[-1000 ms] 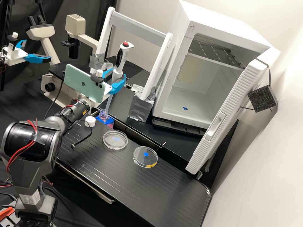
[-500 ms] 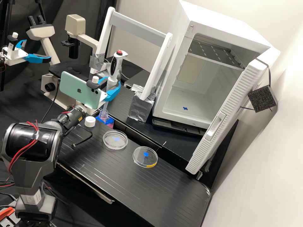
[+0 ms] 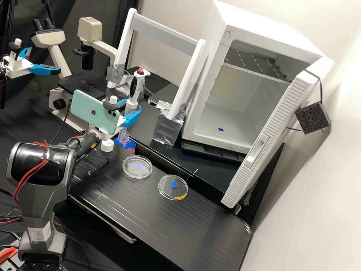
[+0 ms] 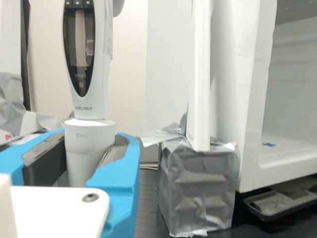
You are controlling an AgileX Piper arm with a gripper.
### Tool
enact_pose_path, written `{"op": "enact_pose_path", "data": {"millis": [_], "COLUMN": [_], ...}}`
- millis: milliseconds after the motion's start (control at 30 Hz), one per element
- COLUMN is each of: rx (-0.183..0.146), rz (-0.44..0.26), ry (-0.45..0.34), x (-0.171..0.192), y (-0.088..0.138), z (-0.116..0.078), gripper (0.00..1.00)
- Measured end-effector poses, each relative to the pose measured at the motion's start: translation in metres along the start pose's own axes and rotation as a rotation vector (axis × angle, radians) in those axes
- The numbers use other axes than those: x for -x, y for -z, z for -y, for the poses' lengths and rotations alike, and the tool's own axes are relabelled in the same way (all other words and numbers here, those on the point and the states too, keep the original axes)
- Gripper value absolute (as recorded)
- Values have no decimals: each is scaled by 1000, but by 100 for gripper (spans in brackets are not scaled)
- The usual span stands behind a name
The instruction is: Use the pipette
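Presently, the white pincer with 2 bright blue fingers [image 3: 129,111] is clamped on the pale grey electronic pipette with a red top button and dark oval display [image 3: 137,86]. The wrist view shows 1 finger along each side of the pipette's lower collar [image 4: 89,136]. The tool is close to upright, its button end uppermost; its lower end is partly hidden, so whether it enters the clear ribbed-neck bottle [image 3: 123,136] below cannot be told. That bottle stands on a blue base [image 3: 130,144] at the edge of the black surface [image 3: 150,222]. Just beside it sits a round white cap [image 3: 107,145]. Farther along are 2 clear shallow round dishes, apart from each other: 1 with a pale blue mark [image 3: 137,172], 1 with a blue mark and yellow rim strip [image 3: 167,190]. Behind stands a white box-shaped incubator [image 3: 210,120], door [image 3: 276,131] open.
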State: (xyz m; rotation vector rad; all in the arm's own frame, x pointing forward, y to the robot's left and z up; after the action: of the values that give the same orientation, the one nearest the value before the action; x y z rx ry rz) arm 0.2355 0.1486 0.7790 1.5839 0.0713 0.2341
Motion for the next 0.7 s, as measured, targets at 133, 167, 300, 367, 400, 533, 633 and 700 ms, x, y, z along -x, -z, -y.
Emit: {"op": "enact_pose_path", "data": {"millis": [133, 167, 300, 367, 400, 533, 633, 700], "rx": [3, 3, 3, 3, 3, 2, -5, -9], "rz": [7, 7, 7, 7, 7, 6, -5, -15], "ry": [6, 6, 6, 6, 6, 5, -8, -19], "x": [0, 0, 0, 0, 0, 0, 1, 2], "y": [-1, -1, -1, -1, -1, -1, 2, 5], "z": [2, 2, 2, 2, 2, 1, -4, -8], "gripper": [0, 0, 0, 0, 0, 0, 0, 0]}}
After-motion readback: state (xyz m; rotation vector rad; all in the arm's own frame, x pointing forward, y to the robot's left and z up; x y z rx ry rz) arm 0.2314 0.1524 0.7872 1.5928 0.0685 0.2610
